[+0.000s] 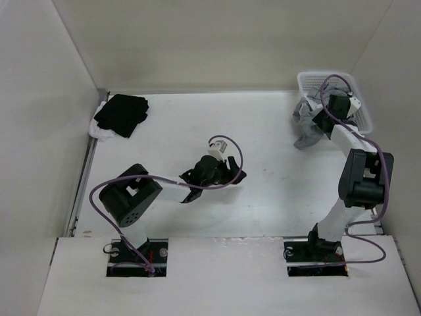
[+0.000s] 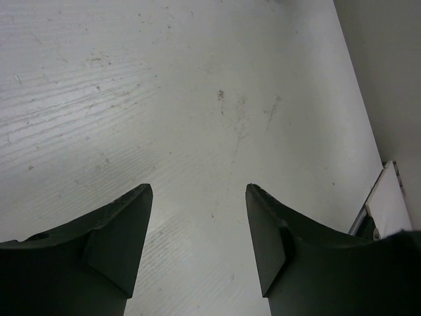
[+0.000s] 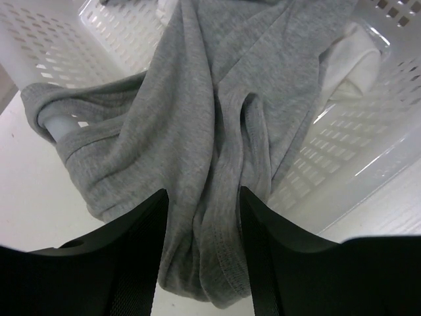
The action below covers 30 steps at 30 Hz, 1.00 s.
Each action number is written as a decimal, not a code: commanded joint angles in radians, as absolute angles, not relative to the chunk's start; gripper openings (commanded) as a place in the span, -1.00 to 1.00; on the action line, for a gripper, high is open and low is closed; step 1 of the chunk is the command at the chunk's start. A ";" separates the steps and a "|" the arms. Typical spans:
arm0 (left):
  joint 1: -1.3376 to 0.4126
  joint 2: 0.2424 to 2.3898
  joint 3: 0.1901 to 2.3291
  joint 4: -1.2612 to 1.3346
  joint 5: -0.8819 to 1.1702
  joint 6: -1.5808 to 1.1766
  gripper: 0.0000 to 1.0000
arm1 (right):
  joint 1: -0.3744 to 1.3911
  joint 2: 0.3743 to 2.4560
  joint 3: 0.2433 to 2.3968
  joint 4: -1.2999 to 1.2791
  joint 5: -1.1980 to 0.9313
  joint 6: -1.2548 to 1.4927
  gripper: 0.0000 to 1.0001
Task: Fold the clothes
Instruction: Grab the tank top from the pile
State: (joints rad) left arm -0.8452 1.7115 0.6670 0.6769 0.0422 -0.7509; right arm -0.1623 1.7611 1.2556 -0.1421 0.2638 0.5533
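Observation:
The clothes (image 3: 197, 112), one light grey garment, spill out of a white perforated basket (image 3: 59, 39) over its rim and down to the table. In the top view the clothes (image 1: 304, 125) hang at the basket's near left corner. My right gripper (image 3: 204, 193) stands open right over the hanging folds, and a hemmed fold lies in the gap between its fingers. From above, the right gripper (image 1: 323, 117) is at the basket's front. My left gripper (image 2: 198, 191) is open over bare table, and in the top view this left gripper (image 1: 227, 176) sits mid-table.
A black garment (image 1: 122, 115) lies on a white one (image 1: 99, 131) at the far left corner. Another white cloth (image 3: 348, 66) sits inside the basket (image 1: 309, 80). Walls close in the table on the left, back and right.

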 commanded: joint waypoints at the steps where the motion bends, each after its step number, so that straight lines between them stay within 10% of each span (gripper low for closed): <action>1: -0.847 1.704 0.664 0.758 0.078 -0.768 0.14 | -0.168 1.775 1.295 -0.109 0.210 0.545 0.02; 11: -0.828 1.715 0.661 0.761 0.083 -0.788 0.14 | -0.179 1.845 1.368 -0.268 0.195 0.502 0.09; 21: -0.806 1.723 0.660 0.761 0.086 -0.805 0.13 | -0.188 1.812 1.382 -0.273 0.201 0.551 -0.88; 30: -0.805 1.726 0.657 0.778 0.084 -0.810 0.13 | -0.196 1.371 1.135 0.160 0.176 0.673 -1.00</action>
